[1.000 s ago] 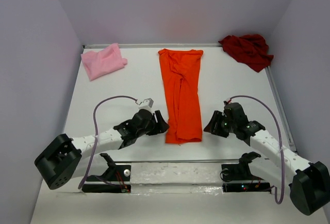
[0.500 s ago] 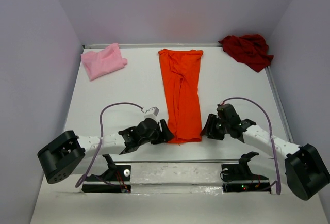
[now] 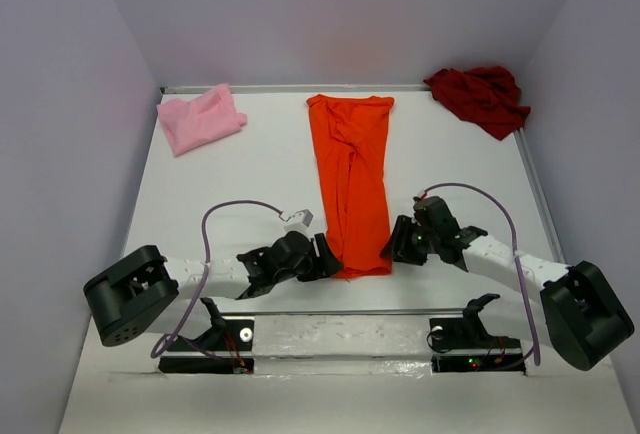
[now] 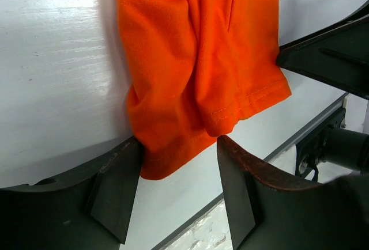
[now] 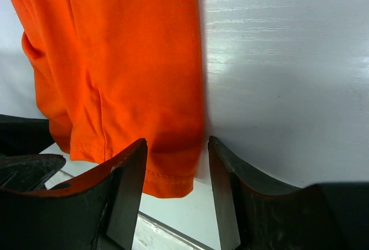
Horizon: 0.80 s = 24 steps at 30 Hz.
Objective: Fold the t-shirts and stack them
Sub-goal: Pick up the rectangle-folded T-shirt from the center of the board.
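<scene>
The orange t-shirt (image 3: 352,184) lies flat on the table (image 3: 250,184) as a narrow strip, sides folded in. Its long axis runs from the near edge straight toward the back wall, collar end far, hem end near. The cloth is bright and smooth, with a lengthwise crease down the middle and a stitched hem that looks slightly rumpled at its left corner.

The hem is the end that matters. The left gripper (image 3: 323,255) sits at the shirt's near left corner and the right gripper (image 3: 393,245) at its near right corner, each about equally close. In both wrist views the jaws stand apart with a hem corner between them, not pinched.

The pink t-shirt (image 3: 200,119) lies well to the far left of the orange one, and the dark red t-shirt (image 3: 480,96) lies crumpled to its far right.
</scene>
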Each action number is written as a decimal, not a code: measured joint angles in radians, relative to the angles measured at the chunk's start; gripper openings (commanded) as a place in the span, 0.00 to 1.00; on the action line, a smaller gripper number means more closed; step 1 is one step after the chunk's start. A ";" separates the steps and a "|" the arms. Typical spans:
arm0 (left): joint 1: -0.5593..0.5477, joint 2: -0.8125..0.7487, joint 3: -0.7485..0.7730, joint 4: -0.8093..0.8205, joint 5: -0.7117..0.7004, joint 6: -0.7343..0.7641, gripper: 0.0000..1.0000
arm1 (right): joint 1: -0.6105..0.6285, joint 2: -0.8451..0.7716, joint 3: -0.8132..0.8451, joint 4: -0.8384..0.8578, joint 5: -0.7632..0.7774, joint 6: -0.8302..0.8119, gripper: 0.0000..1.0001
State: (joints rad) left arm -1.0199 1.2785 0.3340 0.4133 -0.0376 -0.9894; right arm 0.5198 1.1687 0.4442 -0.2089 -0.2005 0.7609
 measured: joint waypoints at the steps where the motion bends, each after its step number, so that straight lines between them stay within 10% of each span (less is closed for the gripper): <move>1: 0.000 0.002 0.000 0.003 0.000 -0.001 0.67 | 0.003 0.000 0.000 0.001 -0.005 0.000 0.51; 15: -0.001 0.016 0.000 0.021 -0.002 -0.006 0.60 | 0.139 -0.004 -0.003 0.002 -0.018 0.056 0.47; 17: -0.001 0.018 0.000 0.019 -0.003 -0.006 0.49 | 0.148 0.002 -0.007 0.013 -0.016 0.064 0.41; 20: -0.001 0.030 0.000 0.012 -0.005 -0.001 0.03 | 0.157 0.018 -0.014 0.037 -0.017 0.076 0.14; 24: -0.002 0.035 -0.001 0.006 -0.006 -0.004 0.00 | 0.163 0.033 -0.016 0.046 -0.016 0.083 0.00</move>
State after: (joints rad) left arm -1.0214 1.3136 0.3328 0.4198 -0.0437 -0.9932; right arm 0.6827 1.2018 0.4286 -0.1627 -0.2161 0.8440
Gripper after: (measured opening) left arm 0.023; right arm 0.036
